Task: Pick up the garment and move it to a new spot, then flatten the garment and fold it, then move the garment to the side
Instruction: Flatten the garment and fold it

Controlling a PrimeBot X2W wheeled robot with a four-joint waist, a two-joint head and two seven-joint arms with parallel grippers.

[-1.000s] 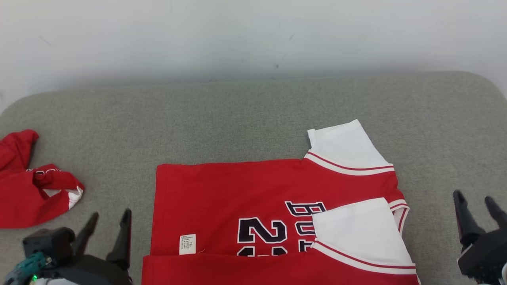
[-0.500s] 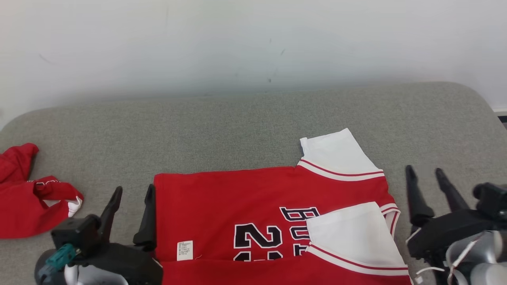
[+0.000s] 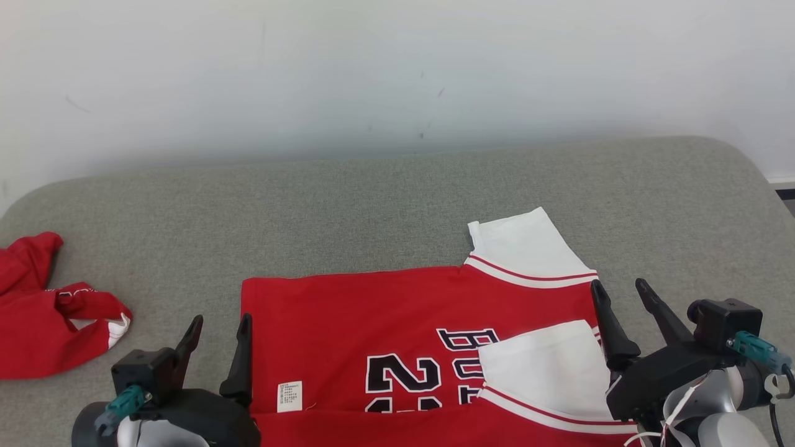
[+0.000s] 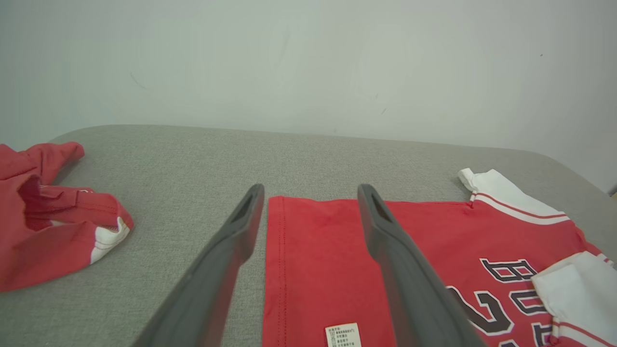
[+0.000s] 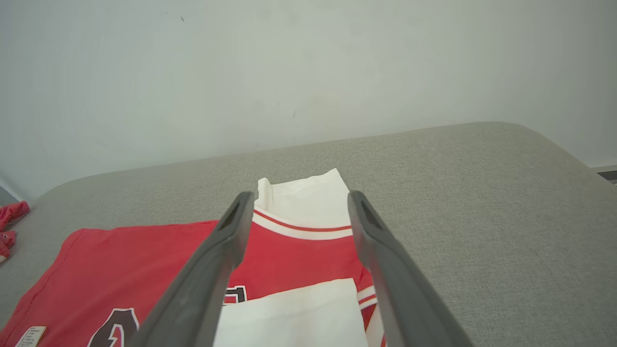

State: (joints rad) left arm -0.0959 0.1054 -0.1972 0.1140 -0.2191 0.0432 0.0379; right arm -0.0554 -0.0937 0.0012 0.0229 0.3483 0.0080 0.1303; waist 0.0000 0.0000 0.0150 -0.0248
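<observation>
garment: red jersey (image 3: 404, 323) with white sleeves and dark print, lying flat on the grey bench (image 3: 372, 205), at the near edge, from centre towards the right
orientation: hem towards the bench's left, sleeves towards its right
fold: a red strip along the near side lies turned over the lower part of the print
far sleeve (image 3: 528, 248): spread out flat towards the bench's far edge
near sleeve (image 3: 546, 366): folded in over the body, covering part of the lettering
care tag (image 3: 289, 396): white, on the body near the hem, just above the folded strip
left gripper (image 3: 222, 323): fingers spread, nothing between them; in the left wrist view the hem edge runs between the two fingers, one over bare bench, one over red cloth
right gripper (image 3: 621, 287): fingers spread, holding nothing; at the jersey's sleeve end, with the far sleeve showing between the fingers in the right wrist view
contact with cloth: can't tell for either gripper
second red garment (image 3: 43, 323): crumpled at the bench's left edge, well apart from the jersey
wall (image 3: 397, 74): pale, behind the far edge
</observation>
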